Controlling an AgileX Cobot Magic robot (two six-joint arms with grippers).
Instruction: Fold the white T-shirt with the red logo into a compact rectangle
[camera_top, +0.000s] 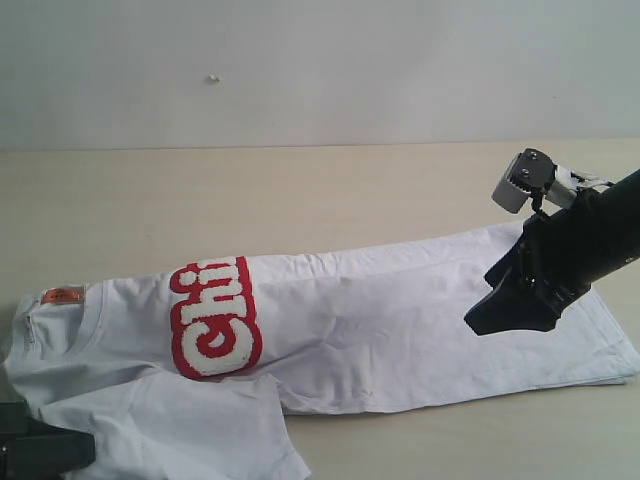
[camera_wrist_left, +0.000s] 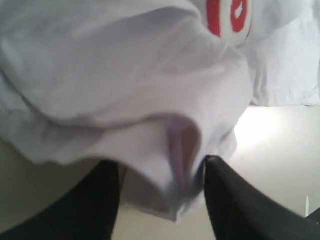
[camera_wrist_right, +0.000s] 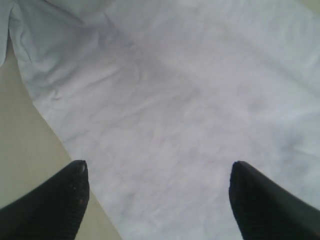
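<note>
The white T-shirt (camera_top: 400, 330) lies sideways on the table, collar and orange neck tag (camera_top: 62, 295) at the left, hem at the right. Its far side is folded over, so the red logo (camera_top: 213, 320) shows only "Chi". My left gripper (camera_top: 80, 448) sits low at the front left corner by the spread sleeve (camera_top: 200, 420). In the left wrist view the gripper (camera_wrist_left: 160, 167) is open, with a hanging fold of the shirt (camera_wrist_left: 125, 75) between its jaws and the logo (camera_wrist_left: 227, 15) beyond. My right gripper (camera_top: 505, 315) hovers open over the shirt's hem end (camera_wrist_right: 190, 90), nothing held (camera_wrist_right: 157, 170).
The tan table (camera_top: 300, 190) reaches back to a plain pale wall (camera_top: 320, 60). Bare tabletop lies behind the shirt and in front of its hem half (camera_top: 450, 440). The right arm's camera mount (camera_top: 525, 180) rises above the shirt's right end.
</note>
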